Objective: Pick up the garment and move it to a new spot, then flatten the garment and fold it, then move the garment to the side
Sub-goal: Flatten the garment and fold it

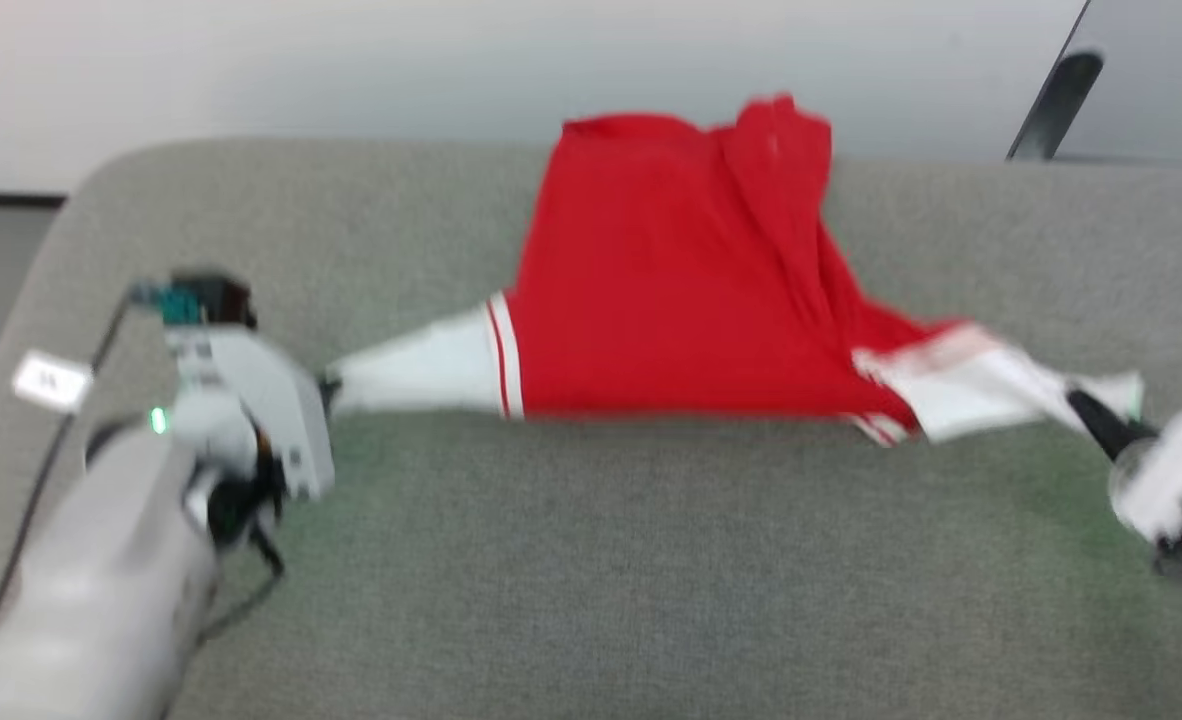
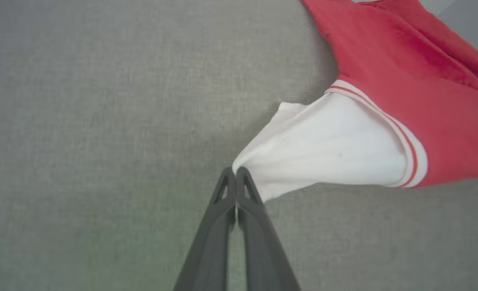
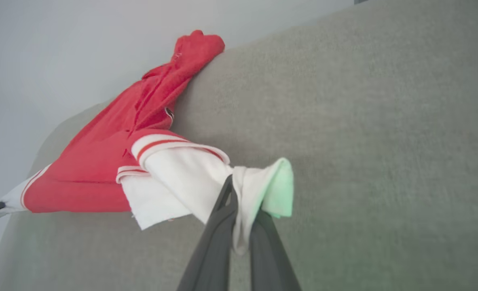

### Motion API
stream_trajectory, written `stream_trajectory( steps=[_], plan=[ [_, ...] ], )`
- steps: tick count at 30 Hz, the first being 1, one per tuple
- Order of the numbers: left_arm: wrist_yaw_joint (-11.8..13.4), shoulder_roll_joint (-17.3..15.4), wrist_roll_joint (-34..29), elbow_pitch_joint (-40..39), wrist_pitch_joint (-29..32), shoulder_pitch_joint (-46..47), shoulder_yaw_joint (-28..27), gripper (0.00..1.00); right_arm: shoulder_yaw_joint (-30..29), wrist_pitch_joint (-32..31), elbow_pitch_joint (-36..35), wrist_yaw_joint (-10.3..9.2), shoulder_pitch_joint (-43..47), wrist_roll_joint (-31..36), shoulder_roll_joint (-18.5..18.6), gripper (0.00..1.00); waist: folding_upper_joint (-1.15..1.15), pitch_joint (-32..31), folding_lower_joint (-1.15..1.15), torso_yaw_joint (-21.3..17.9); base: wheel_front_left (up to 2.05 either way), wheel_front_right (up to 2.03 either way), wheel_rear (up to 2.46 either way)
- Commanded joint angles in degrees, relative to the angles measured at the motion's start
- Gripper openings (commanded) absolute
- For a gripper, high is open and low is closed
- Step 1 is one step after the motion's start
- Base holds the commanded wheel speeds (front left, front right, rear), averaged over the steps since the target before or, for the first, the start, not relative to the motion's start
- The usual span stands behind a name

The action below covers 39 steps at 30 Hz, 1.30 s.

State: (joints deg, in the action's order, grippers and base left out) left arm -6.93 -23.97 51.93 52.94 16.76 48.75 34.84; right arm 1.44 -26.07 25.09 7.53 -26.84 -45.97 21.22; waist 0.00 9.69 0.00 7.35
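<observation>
The red garment (image 1: 671, 280) is stretching across the far half of the grey fabric-covered tabletop (image 1: 591, 580). Its bunched upper part is reaching the far edge, and its two white-ended limbs are pointing out to either side.

The left end effector (image 1: 329, 395) is pinching the very tip of the left white end (image 1: 421, 370). In the left wrist view its fingers (image 2: 245, 190) are pressing together on the cloth corner, with the garment (image 2: 405, 81) fanning away up and to the right of them.

The right end effector (image 1: 1081, 400) is gripping the other white end (image 1: 991, 385). In the right wrist view, white fabric is bunching between and over its narrow-set fingers (image 3: 223, 202), and the red body (image 3: 101, 161) is lying off to their left.

The garment's lower edge is running nearly straight between the two grips.
</observation>
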Motion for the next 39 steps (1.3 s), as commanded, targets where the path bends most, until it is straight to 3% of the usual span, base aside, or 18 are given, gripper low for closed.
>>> stream_trajectory(
  steps=[1, 2, 3, 4, 12, 17, 22, 30, 31, 32, 33, 39],
  plan=[
    [2.0, -2.1, 1.0, -4.2, 1.3, -5.0, -0.3, 0.0, -3.1, -1.2, -3.5, -0.08, 4.9, -0.6, 0.8, 0.0, 0.0, -4.3, 0.0, 0.0, 0.0, 0.0, 0.0],
    [2.0, -2.1, 1.0, -4.2, 1.3, -5.0, -0.3, 0.0, -3.1, -1.2, -3.5, -0.08, 4.9, -0.6, 0.8, 0.0, 0.0, -4.3, 0.0, 0.0, 0.0, 0.0, 0.0],
    [4.6, -4.0, 2.2, -10.9, 2.7, -10.2, -0.9, 0.0, -5.6, -3.4, -7.6, -0.08, 10.2, -0.8, 0.2, 0.0, 0.0, -4.6, 0.0, 0.2, 0.0, 0.0, 0.0],
    [4.6, -4.0, 2.2, -10.9, 2.7, -10.2, -0.9, 0.0, -5.6, -3.4, -7.6, -0.08, 10.2, -0.8, 0.2, 0.0, 0.0, -4.6, 0.0, 0.2, 0.0, 0.0, 0.0],
    [21.9, -11.6, 5.5, -44.9, 8.4, -32.6, -2.7, 0.0, -14.5, -12.0, -22.2, -0.07, 25.5, 2.4, -4.3, 0.0, 0.0, -3.9, 0.0, 0.9, 0.0, 0.0, 0.0],
    [29.4, -13.3, 6.3, -57.4, 9.1, -41.4, -3.1, 0.0, -17.1, -15.5, -25.9, -0.07, 30.0, 5.6, -7.3, 0.0, 0.0, -2.8, 0.0, 0.9, 0.0, 0.0, 0.0],
    [33.0, -13.5, 6.4, -61.5, 8.5, -45.2, -3.5, 0.0, -19.2, -17.6, -27.3, -0.07, 32.0, 8.4, -8.5, 0.0, 0.0, -1.9, 0.0, 0.6, 0.0, 0.0, 0.0],
    [32.9, -11.5, 6.5, -61.7, 8.0, -45.3, -2.5, 0.0, -18.9, -17.8, -25.8, -0.07, 30.7, 12.7, -8.1, 0.02, 0.0, -1.1, 0.0, -0.1, 0.0, 0.0, 0.0],
    [32.7, -11.4, 6.6, -61.5, 7.9, -45.2, -2.5, 0.0, -18.5, -17.6, -25.7, -0.07, 30.5, 13.3, -8.0, 0.31, 0.0, -1.0, 0.0, -0.2, 0.0, 0.0, 0.0],
    [32.7, -11.3, 6.6, -61.3, 7.8, -45.0, -2.4, 0.0, -18.2, -17.2, -25.7, -0.07, 30.1, 13.8, -7.8, 0.83, 0.0, -0.9, 0.0, -0.3, 0.0, 0.0, 0.0],
    [32.5, -11.1, 6.7, -61.0, 7.6, -44.9, -2.5, 0.0, -17.8, -16.9, -25.7, -0.07, 29.7, 14.0, -7.5, 1.0, 0.0, -0.8, 0.0, -0.5, 0.0, 0.0, 0.0],
    [32.1, -11.1, 6.8, -59.7, 6.6, -44.5, -3.2, 0.0, -14.6, -14.6, -28.1, -0.07, 29.0, 15.7, -5.6, 1.0, 0.0, -0.5, 0.0, -1.9, 0.0, 0.0, 0.0]
  ],
)
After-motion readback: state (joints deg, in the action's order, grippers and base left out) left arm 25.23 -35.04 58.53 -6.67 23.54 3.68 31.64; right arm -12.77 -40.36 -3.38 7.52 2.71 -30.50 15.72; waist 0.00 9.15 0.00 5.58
